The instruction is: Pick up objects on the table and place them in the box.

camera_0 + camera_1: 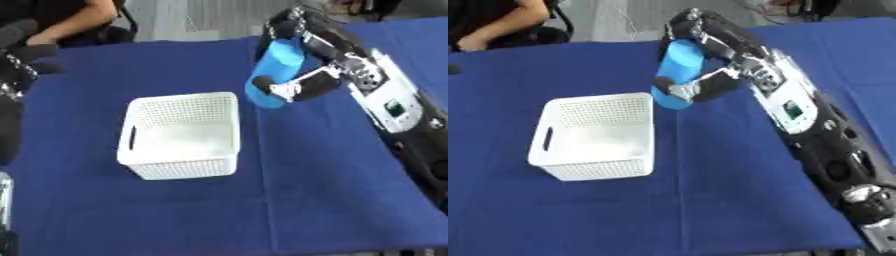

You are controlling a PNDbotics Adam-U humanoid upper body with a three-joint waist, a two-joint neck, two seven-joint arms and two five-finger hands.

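Left eye view
Right robot hand: we see the right robot hand (pixel 293 75) above the blue-covered surface (pixel 332 190), just beside the far right corner of the basket, its fingers and thumb curled round a blue cylinder.
Blue cylinder: we see the blue cylinder (pixel 278 65) held tilted, its lower end (pixel 262 97) light blue and nearest the basket rim; that end is clear of the surface.
Basket: we see a white perforated basket (pixel 144 170) standing upright on the surface, left of centre, with a slot handle in its left wall and nothing visible inside.
Left robot hand: we see the left robot hand (pixel 31 57) at the upper left edge, dark, well apart from the basket; we cannot tell how its fingers are set.

Right eye view
Right arm: we see the right arm (pixel 798 115) run from the lower right corner up to the robot hand, black with a white panel.
Cylinder and basket: we see the cylinder just beside the basket's far right corner, outside its walls.
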